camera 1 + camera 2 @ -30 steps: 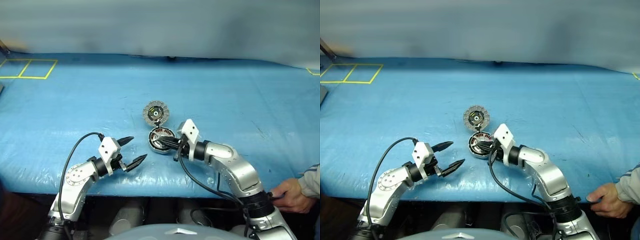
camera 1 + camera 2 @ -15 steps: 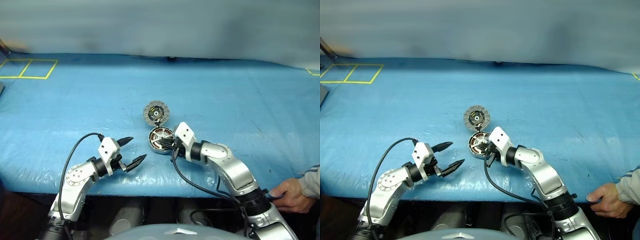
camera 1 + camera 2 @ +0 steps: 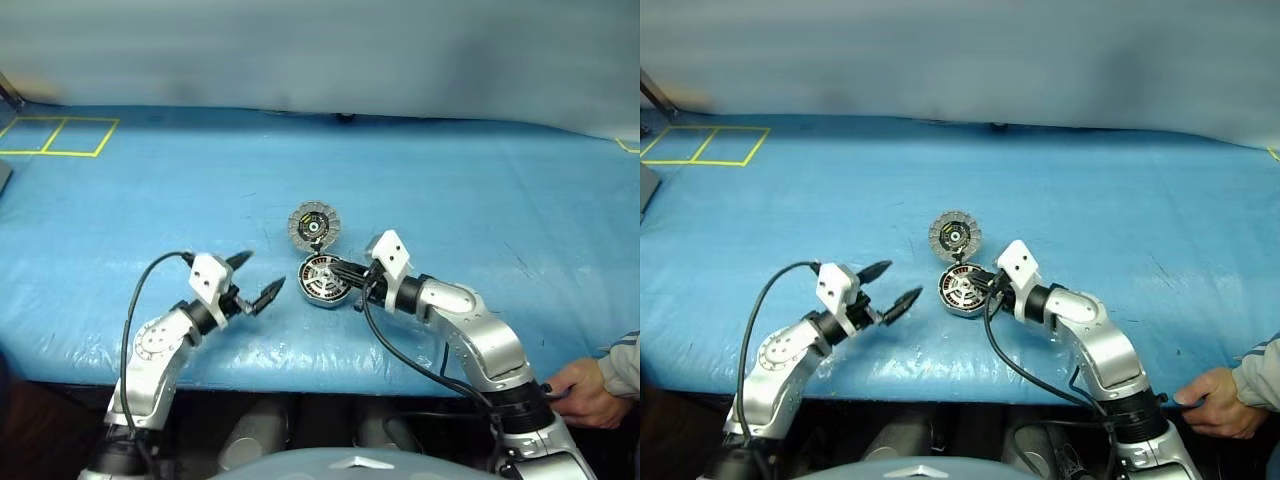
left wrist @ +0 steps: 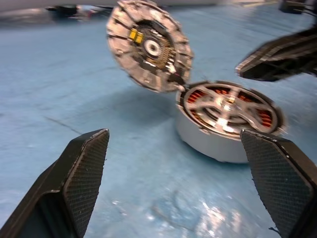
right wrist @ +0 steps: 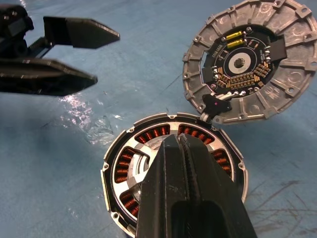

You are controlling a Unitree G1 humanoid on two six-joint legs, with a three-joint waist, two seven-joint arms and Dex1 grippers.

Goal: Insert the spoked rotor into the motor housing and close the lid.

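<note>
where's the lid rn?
The lid stands open mid-table in the left eye view, just behind the motor housing and joined to its edge, ahead of the shut right pincer.

Head stereo pair looks down over the table (image 3: pixel 120 200); both wrist cameras closely share the motor housing (image 5: pixel 173 173)

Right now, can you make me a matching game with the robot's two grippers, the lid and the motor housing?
Things:
1. left gripper
2. right gripper
3. lid
4. motor housing

States:
A. tipped up, inner face showing
B. fingers wide open
C. copper windings inside, spoked rotor seated in it
D. fingers shut, over the housing

Pairs: 1-B, 2-D, 3-A, 4-C
</note>
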